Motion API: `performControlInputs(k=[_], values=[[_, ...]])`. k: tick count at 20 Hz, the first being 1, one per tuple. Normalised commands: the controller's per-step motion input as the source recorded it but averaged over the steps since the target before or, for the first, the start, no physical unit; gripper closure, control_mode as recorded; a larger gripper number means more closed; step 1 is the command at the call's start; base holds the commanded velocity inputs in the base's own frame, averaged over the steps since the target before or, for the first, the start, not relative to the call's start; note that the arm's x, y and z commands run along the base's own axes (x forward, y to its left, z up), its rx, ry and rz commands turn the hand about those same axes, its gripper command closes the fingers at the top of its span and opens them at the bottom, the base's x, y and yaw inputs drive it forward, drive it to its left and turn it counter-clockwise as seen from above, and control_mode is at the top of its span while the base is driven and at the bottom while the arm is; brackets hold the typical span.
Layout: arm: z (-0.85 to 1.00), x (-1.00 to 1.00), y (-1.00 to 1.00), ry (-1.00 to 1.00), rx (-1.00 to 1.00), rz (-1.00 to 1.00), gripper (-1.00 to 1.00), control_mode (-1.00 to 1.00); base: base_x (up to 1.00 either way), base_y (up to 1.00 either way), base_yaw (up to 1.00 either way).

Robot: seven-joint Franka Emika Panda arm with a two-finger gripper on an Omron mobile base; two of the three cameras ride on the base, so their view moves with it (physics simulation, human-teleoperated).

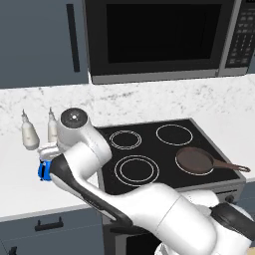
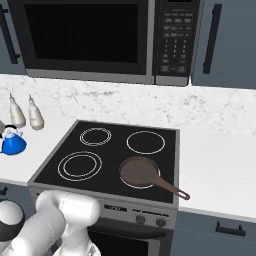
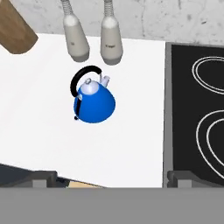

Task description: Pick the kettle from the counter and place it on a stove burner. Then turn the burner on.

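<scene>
Risk of a bad grasp judged highest: arched black handle of the kettle [image 3: 93, 102] sat off to one side of the cone, so a descent centred on the blue body could slip off the sloping wall or tip it. Risk also of brushing the two bottles [image 3: 92, 36] just behind the kettle, close enough for a wide approach to knock them. Pan [image 1: 196, 160] sat on the stove beside the large double-ring burner [image 1: 137, 169], a possible snag on the carry over.

Kettle stood upright on the white counter [image 3: 39, 122], to the side of the stove's edge, bottles just beyond it. In the hand view, kettle lay ahead of the fingers [image 3: 43, 177] and well apart, nothing held. Fingertips set wide apart at the bottom corners, spread and empty, hanging above the counter
</scene>
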Motion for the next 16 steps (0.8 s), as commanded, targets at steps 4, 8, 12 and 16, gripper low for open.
performControlInputs(k=[4, 8, 12, 16], values=[[0.00, 0.41, 0.51, 0.05, 0.00, -0.09, -1.00, -1.00, 0.00, 0.00, 0.00], [-0.11, 0.46, 0.23, 0.05, -0.05, -0.03, -1.00, -1.00, 0.00, 0.00, 0.00], [-0.24, 0.18, 0.00, 0.12, -0.02, 0.00, -1.00, -1.00, 0.00, 0.00, 0.00], [-0.40, 0.33, 0.01, 0.00, -0.06, 0.00, -1.00, -1.00, 0.00, 0.00, 0.00]])
